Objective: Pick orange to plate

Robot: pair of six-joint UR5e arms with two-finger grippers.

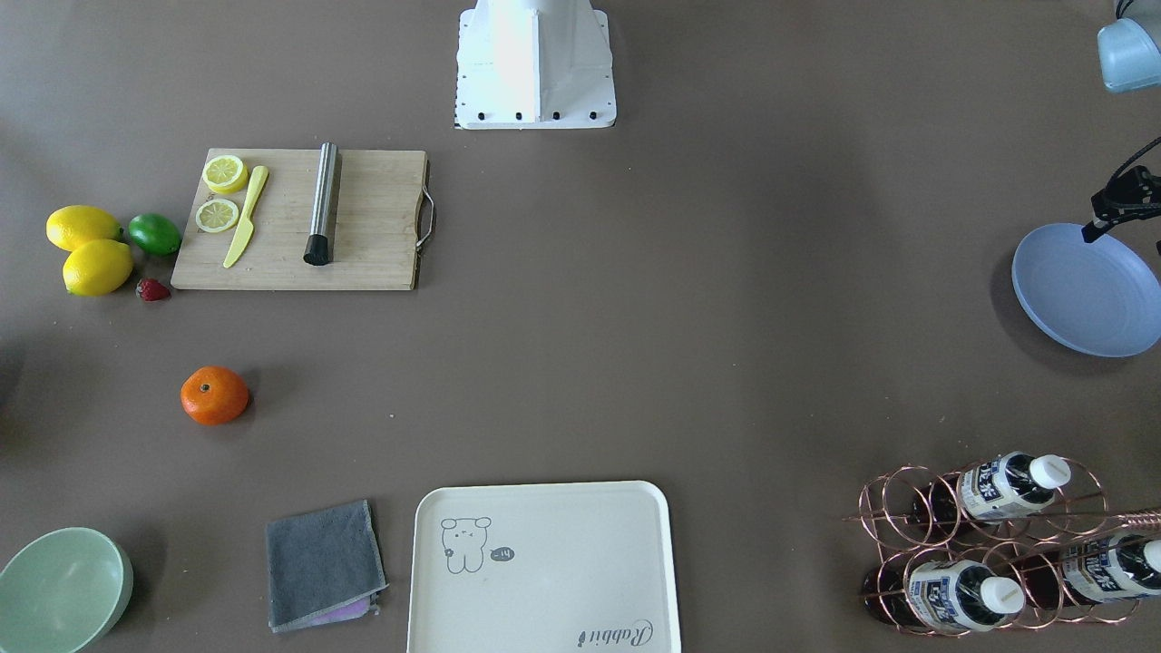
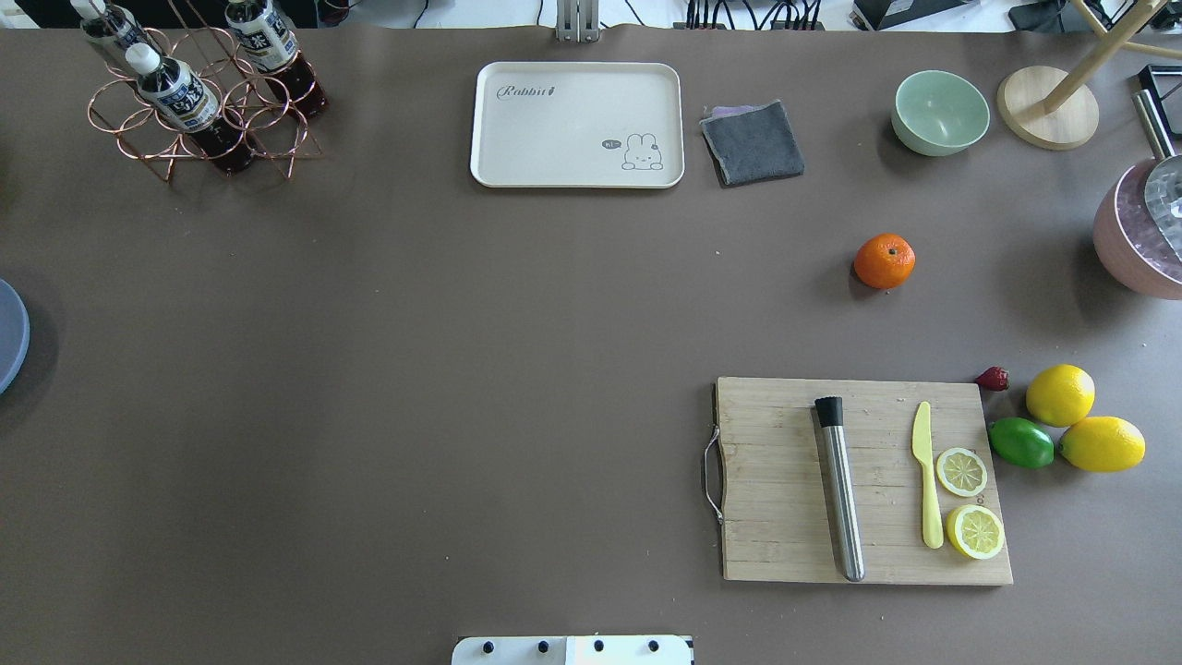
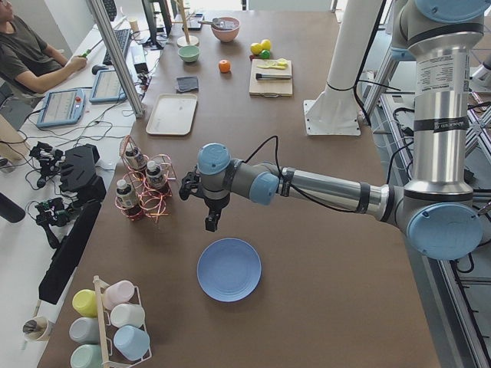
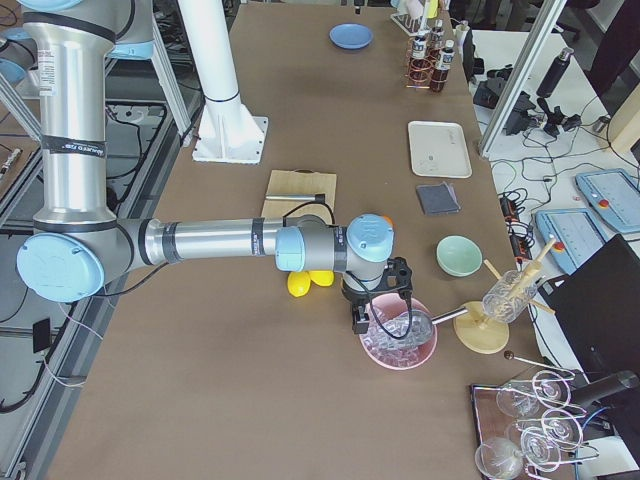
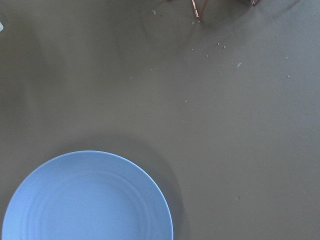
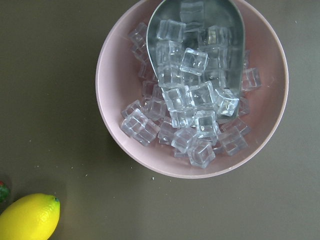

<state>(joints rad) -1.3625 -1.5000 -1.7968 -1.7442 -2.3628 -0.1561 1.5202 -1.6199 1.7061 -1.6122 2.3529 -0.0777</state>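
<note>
my left gripper (image 3: 209, 225) hangs above the table by the edge of the blue plate (image 3: 229, 269), at the left end. my right gripper (image 4: 360, 323) hangs over a pink bowl (image 6: 111, 60) of ice cubes (image 6: 192, 95). both grippers' jaws are open. the orange (image 2: 885, 261) sits on the right side, between the cutting board (image 2: 785, 480) and the green bowl (image 2: 940, 113), well apart from the plate.

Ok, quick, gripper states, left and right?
Left gripper: open; above the table near the plate.
Right gripper: open; above the pink bowl.
Neither holds the orange.
</note>
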